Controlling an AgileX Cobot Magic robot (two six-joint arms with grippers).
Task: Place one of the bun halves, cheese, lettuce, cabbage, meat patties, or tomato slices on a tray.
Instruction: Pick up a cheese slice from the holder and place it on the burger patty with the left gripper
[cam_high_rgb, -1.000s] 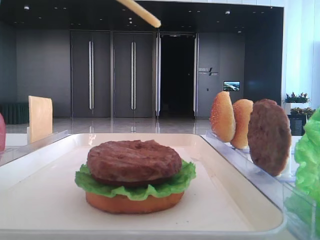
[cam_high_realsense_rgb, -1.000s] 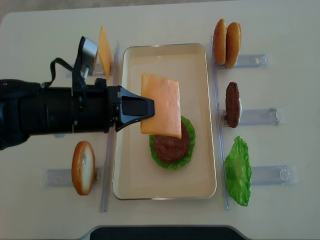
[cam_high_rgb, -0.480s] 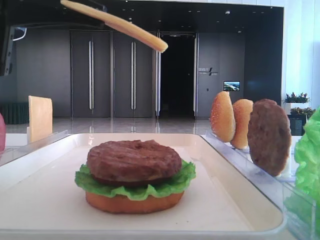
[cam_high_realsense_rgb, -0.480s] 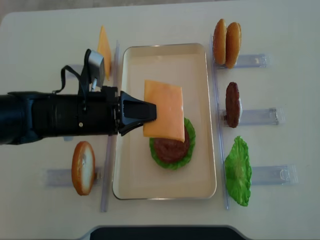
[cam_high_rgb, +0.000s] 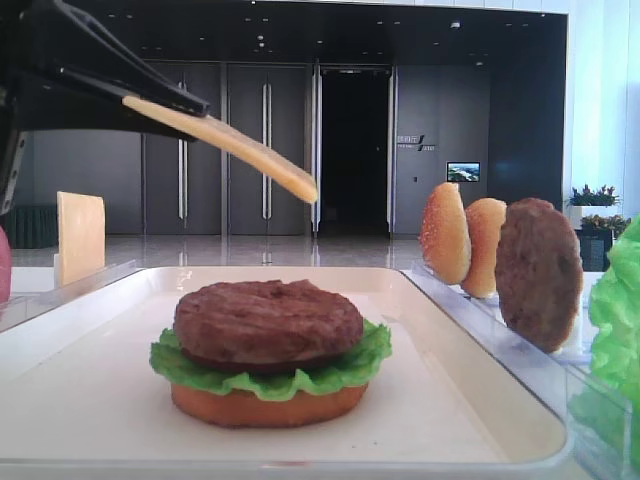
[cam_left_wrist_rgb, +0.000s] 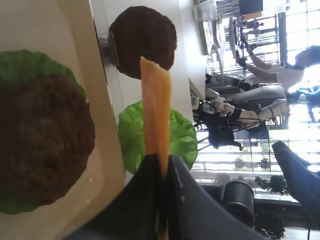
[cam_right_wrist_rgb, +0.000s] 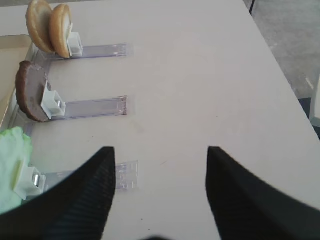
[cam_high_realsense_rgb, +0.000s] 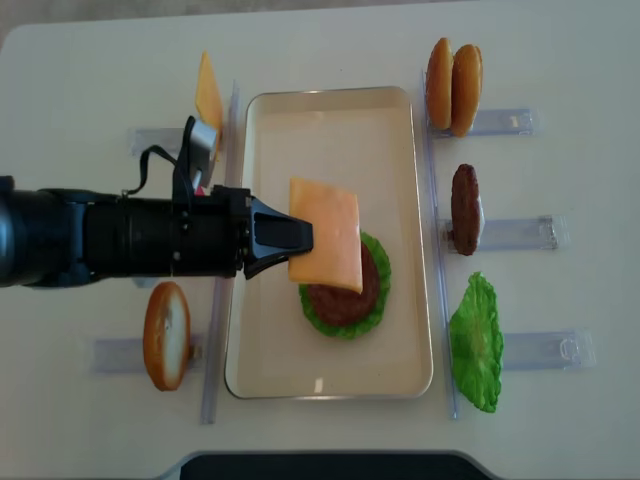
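Observation:
My left gripper (cam_high_realsense_rgb: 303, 236) is shut on one edge of a pale orange cheese slice (cam_high_realsense_rgb: 326, 236). It holds the slice nearly flat in the air, tilted down toward its free edge, over the cream tray (cam_high_realsense_rgb: 330, 125). Below the cheese (cam_high_rgb: 235, 146) a meat patty (cam_high_rgb: 268, 320) lies on lettuce (cam_high_rgb: 355, 368) and a flat bun half (cam_high_rgb: 270, 405) on the tray. The slice does not touch the patty. In the left wrist view the cheese (cam_left_wrist_rgb: 156, 107) runs edge-on out of the shut gripper (cam_left_wrist_rgb: 162, 164). My right gripper (cam_right_wrist_rgb: 160, 150) stands open over bare table.
A second cheese slice (cam_high_realsense_rgb: 208, 95) stands in a clear holder left of the tray, with a bun half (cam_high_realsense_rgb: 166, 335) nearer the front. To the right, holders carry two bun halves (cam_high_realsense_rgb: 453, 85), a patty (cam_high_realsense_rgb: 465, 208) and a lettuce leaf (cam_high_realsense_rgb: 476, 340).
My left gripper has come down with the cheese, which now hangs lower and closer above the patty. Nothing else has moved.

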